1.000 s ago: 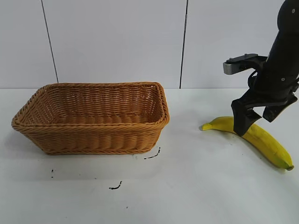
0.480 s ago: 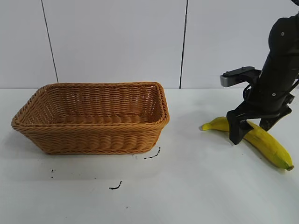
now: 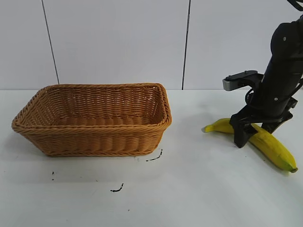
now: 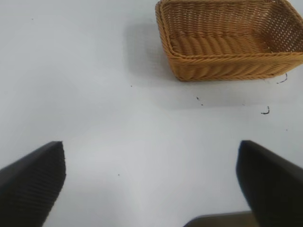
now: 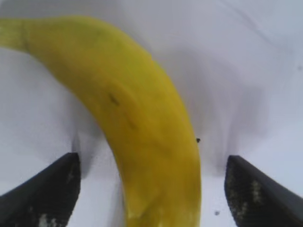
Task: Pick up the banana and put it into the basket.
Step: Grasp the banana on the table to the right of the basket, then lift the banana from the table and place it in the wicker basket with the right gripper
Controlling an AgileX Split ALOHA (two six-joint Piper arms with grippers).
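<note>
The yellow banana (image 3: 271, 147) lies on the white table at the right, its greenish stem end pointing towards the basket. My right gripper (image 3: 253, 135) is open and low over the banana's stem half, one finger on each side, apart from it. In the right wrist view the banana (image 5: 142, 127) runs between the two dark fingers (image 5: 52, 189) of the gripper (image 5: 151, 163). The tan wicker basket (image 3: 94, 139) stands empty at the left. My left gripper (image 4: 150, 146) is open and empty above bare table, with the basket (image 4: 227, 66) farther off.
Small black marks (image 3: 117, 188) dot the table in front of the basket, with another mark (image 3: 155, 157) at its near right corner. A white panelled wall closes the back. Bare table lies between basket and banana.
My right gripper has come down over the banana, its open fingers now reaching the table on both sides. Banana and basket have not moved.
</note>
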